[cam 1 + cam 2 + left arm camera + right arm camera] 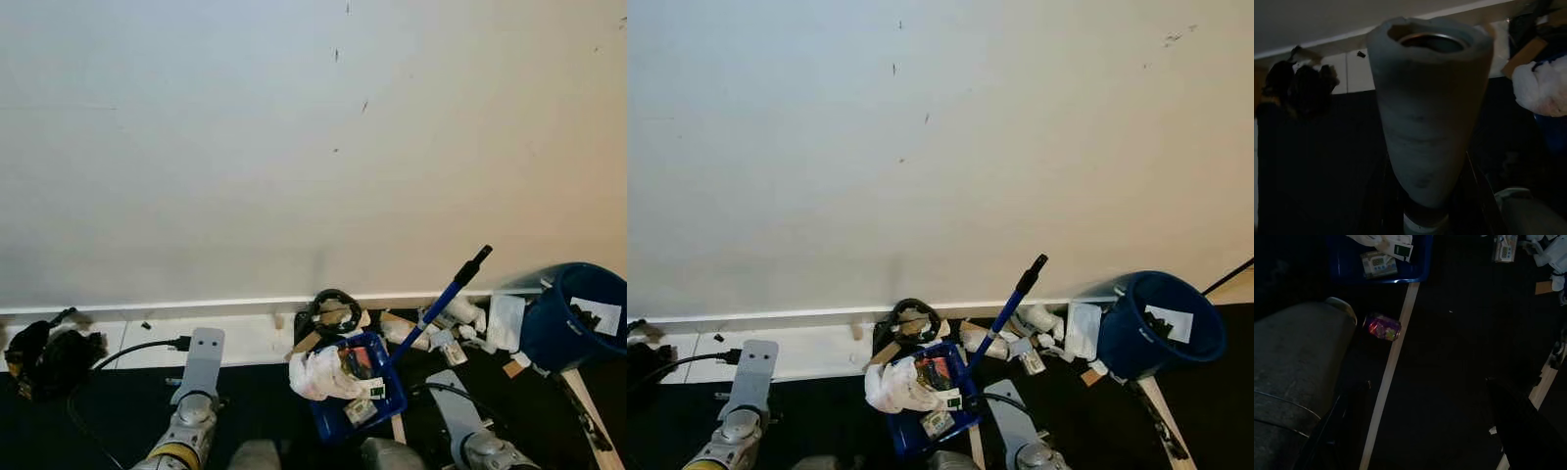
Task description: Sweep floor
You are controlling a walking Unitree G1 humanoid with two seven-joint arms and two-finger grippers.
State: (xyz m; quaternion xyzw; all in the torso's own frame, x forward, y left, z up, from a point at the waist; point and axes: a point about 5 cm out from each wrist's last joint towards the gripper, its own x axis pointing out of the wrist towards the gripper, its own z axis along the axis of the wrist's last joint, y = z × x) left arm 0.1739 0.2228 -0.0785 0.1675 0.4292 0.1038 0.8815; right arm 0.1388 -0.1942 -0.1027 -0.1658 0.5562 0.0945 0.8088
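Both head cameras look forward and down at a pale wall (294,147) and dark floor (1215,411), sharing the blue dustpan (348,387). The left wrist camera sits close behind a grey tube (1427,112); the right wrist camera faces the floor nearby.

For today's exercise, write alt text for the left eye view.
A blue dustpan piled with crumpled rubbish lies on a dark floor against a white wall, its long handle slanting up to the right. An upright blue bucket stands to its right amid scattered litter.
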